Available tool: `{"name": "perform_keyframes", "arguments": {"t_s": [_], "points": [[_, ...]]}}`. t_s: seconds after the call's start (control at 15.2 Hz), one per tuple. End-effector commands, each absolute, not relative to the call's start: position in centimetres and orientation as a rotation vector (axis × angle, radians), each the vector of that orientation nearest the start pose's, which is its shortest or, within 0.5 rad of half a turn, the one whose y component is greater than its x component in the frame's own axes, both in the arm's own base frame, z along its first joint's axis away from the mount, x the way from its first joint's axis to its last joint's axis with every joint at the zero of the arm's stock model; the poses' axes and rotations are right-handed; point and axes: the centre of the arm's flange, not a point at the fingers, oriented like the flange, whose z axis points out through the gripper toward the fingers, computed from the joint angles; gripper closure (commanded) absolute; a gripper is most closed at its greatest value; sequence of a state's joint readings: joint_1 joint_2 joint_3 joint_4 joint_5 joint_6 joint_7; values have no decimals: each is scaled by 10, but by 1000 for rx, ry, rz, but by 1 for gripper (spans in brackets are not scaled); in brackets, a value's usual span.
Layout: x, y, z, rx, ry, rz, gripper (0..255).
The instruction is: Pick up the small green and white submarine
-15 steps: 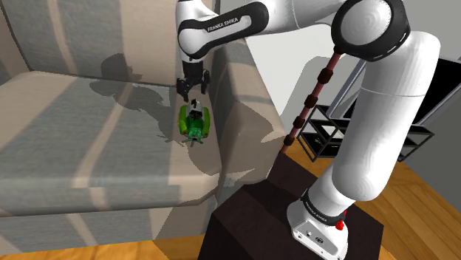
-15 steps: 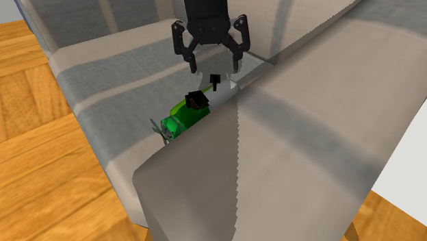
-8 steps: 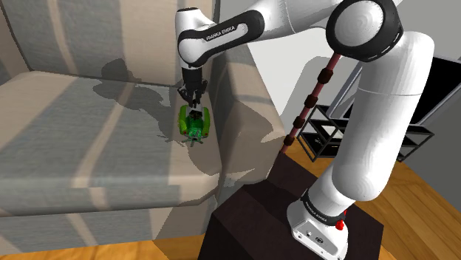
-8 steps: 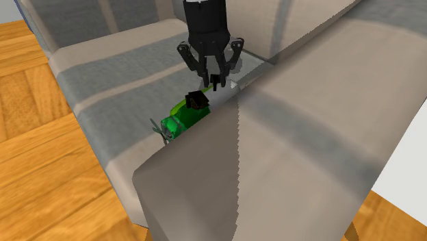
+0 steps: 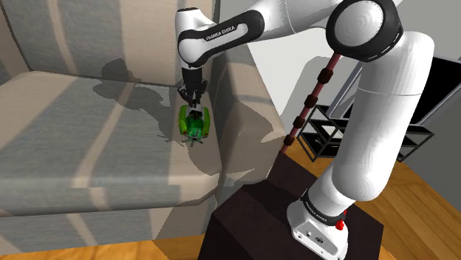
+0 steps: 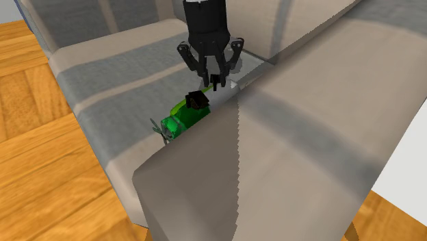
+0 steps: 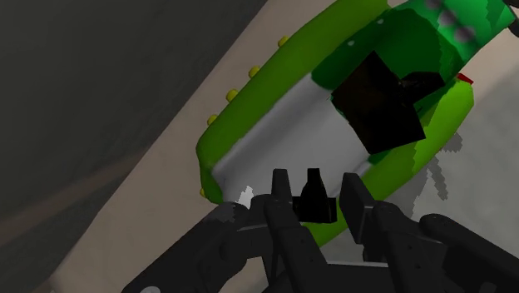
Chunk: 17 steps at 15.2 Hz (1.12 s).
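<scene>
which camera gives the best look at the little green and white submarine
The wrist view: the submarine sits close, showing green sides, white middle and black tower. The shoulder view shows it small; in the second exterior view the sofa armrest hides part.

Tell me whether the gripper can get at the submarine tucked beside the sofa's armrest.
Probably yes. The gripper sits at the white end of the submarine, around its small black stub, with nothing in between. The armrest stands close beside the toy but does not cover it.
</scene>
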State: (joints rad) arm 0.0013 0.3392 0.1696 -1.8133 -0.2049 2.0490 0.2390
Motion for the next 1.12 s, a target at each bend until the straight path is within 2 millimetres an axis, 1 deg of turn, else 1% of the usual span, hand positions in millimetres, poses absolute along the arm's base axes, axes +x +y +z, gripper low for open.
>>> {"name": "perform_keyframes", "arguments": {"t_s": [0.0, 0.92, 1.06], "points": [[620, 89, 354, -3277, -47, 116, 255], [620, 89, 428, -3277, -47, 116, 255], [620, 89, 429, -3277, -47, 116, 255]]}}
